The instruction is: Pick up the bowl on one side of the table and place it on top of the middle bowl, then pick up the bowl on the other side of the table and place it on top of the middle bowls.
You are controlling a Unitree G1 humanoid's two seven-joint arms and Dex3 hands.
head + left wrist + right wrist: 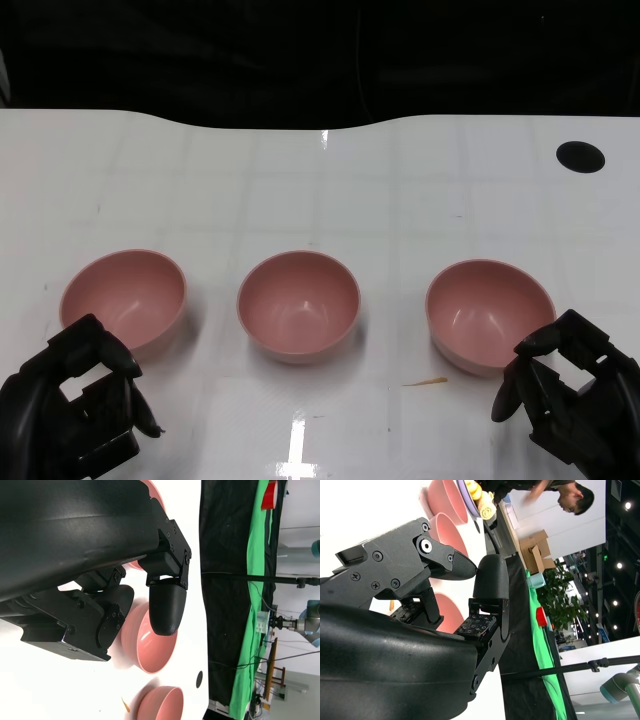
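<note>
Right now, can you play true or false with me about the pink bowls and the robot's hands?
1. Three pink bowls sit in a row on the white table. True: the left bowl, the middle bowl and the right bowl.
2. One bowl is already stacked inside the middle bowl. False: all three stand apart, each empty.
3. The left hand is holding the left bowl up in the air. False: that bowl rests on the table and the hand holds nothing.
4. The right hand is close to the right bowl. True.
5. A black round spot is on the table's far right. True.
</note>
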